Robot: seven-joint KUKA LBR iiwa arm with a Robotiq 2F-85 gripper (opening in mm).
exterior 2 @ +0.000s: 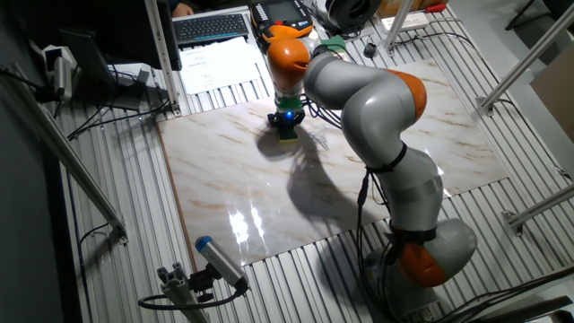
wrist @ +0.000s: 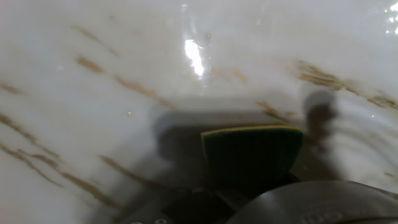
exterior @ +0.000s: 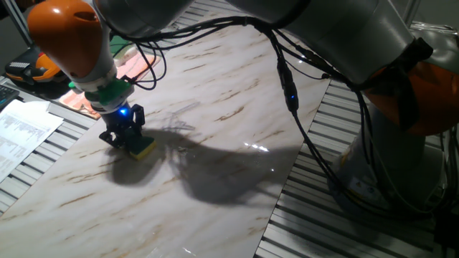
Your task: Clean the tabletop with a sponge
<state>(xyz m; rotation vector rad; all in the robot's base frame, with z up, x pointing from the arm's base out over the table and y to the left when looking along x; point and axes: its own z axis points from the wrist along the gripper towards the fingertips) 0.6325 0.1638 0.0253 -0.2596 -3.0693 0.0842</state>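
Grey slatted table (exterior 2: 108,206) surrounds the white marble-look tabletop (exterior: 215,122), and near one edge of that slab we have our gripper (exterior: 123,136) lowered onto it. Its black fingers (exterior: 115,135) are clamped on the sponge (exterior: 142,148), one on each side, with the yellow foam showing at the corner that sticks out past them. In the hand view the sponge's dark green face juts out just ahead of us, edged in yellow, and it sits low against the slab, in contact or very nearly so; we cannot see the contact line itself.

Right around our hand the marble is glossy, with brown veins and lamp glare, and we see grey scribbled marks and small specks on it. Still, we cannot judge from the surface how much is already wiped. We judge that we are in the wiping step, with the sponge down near the slab's far edge as the other fixed view shows it, and a wide stretch of slab lying away from our hand towards the arm's base (exterior 2: 430,260), which may yet need passes.

Counting: one arm, one gripper, one sponge in it, one slab. Beyond the slab's edge behind our hand lie papers (exterior 2: 215,63) and a keyboard (exterior 2: 211,27).
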